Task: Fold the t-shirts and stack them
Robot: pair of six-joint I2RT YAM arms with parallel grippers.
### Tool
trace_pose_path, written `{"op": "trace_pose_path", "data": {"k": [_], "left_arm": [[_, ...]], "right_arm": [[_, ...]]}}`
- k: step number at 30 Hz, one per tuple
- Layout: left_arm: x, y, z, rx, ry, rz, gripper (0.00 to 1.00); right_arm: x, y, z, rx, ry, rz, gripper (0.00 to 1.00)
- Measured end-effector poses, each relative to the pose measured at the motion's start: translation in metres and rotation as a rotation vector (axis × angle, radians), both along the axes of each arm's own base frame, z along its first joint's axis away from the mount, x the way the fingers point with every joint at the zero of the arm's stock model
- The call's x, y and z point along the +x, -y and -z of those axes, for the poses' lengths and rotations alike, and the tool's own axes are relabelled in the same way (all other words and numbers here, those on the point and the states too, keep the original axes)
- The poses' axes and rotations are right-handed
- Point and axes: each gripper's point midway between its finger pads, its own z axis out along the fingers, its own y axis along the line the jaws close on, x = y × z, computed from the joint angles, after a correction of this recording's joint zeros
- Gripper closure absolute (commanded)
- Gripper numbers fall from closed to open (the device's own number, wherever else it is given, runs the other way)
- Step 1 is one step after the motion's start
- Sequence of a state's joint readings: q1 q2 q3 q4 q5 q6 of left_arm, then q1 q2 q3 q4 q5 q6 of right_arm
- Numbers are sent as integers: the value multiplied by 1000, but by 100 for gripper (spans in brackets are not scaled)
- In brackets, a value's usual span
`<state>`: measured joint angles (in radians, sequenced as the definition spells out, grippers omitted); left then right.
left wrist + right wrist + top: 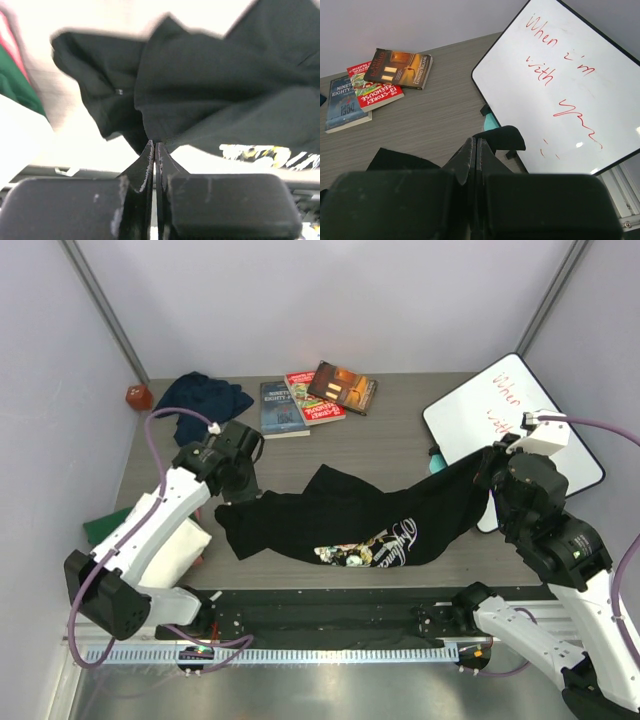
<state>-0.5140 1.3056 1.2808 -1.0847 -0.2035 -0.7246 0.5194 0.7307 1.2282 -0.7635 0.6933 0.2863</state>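
The large black t-shirt [340, 520] with rose print and white lettering hangs stretched between both grippers above the table's front middle. My left gripper [226, 492] is shut on its left edge; in the left wrist view the closed tips [155, 145] meet the black cloth [210, 75]. My right gripper [483, 468] is shut on its right end, and a flap of black cloth [506, 137] sticks out past the tips [476, 141]. A navy t-shirt [200, 395] lies crumpled at the back left. Folded white [186, 545] and green [104, 527] shirts lie at the left front.
Three books [315, 400] lie at the back middle. A whiteboard [520, 420] with red writing lies at the right, over a teal mat [492, 121]. A small red object [137, 396] sits in the back left corner. Walls close in on three sides.
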Motion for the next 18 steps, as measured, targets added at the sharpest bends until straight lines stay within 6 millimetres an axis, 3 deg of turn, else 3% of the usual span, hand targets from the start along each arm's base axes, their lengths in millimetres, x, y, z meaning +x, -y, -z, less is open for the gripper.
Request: {"op": "trace_pose_path", "data": {"k": [3, 6, 8, 11, 18], "left_arm": [[-19, -1, 27, 5, -98, 16, 100], [-56, -17, 67, 62, -252, 12, 100], [-72, -27, 77, 97, -305, 0, 100], [-77, -36, 69, 109, -276, -16, 100], [-54, -37, 37, 106, -142, -40, 100]], "right_arm": [[0, 0, 0, 0, -1, 0, 99], [1, -1, 1, -2, -3, 0, 99], [3, -2, 2, -3, -7, -2, 99], [8, -7, 3, -2, -13, -13, 99], [11, -10, 3, 2, -10, -22, 99]]}}
